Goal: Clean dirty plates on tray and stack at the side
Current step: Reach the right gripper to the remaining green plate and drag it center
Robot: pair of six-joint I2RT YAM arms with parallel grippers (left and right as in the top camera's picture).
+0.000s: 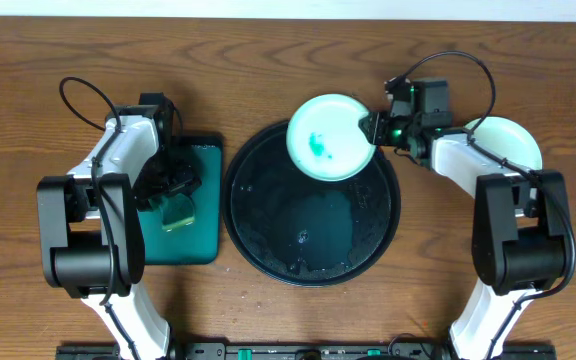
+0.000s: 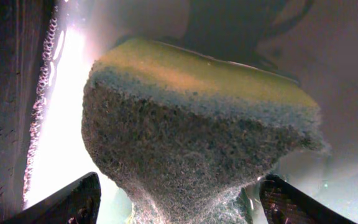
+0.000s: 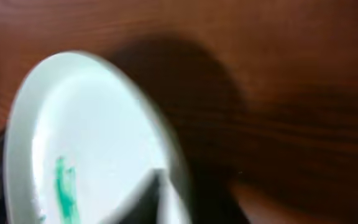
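While the right gripper (image 1: 373,128) is clamped narrowly on the near rim of the dirty plate (image 1: 328,140), one finger lying on the plate's inner face in the wrist view, the plate sits tilted over the far edge of the black tray (image 1: 258,245), its teal smear (image 1: 318,145) facing up and unwiped. The edge grip probably serves to leave the soiled centre exposed and to present the plate clear of the wet tray floor. The left gripper (image 1: 173,192) hangs over the green sponge tray (image 1: 203,160) with its jaws spread wide on either side of the sponge (image 2: 191,137); no squeeze on the sponge is evident, so it reads as astride rather than holding, and whether the pads touch it cannot be told. A second plate (image 1: 513,140) lies flat on the table (image 1: 268,60) to the right of the tray, partly under the right arm, which suggests this is the stacking place. Judged from this layout, wiping of the held plate has not yet begun
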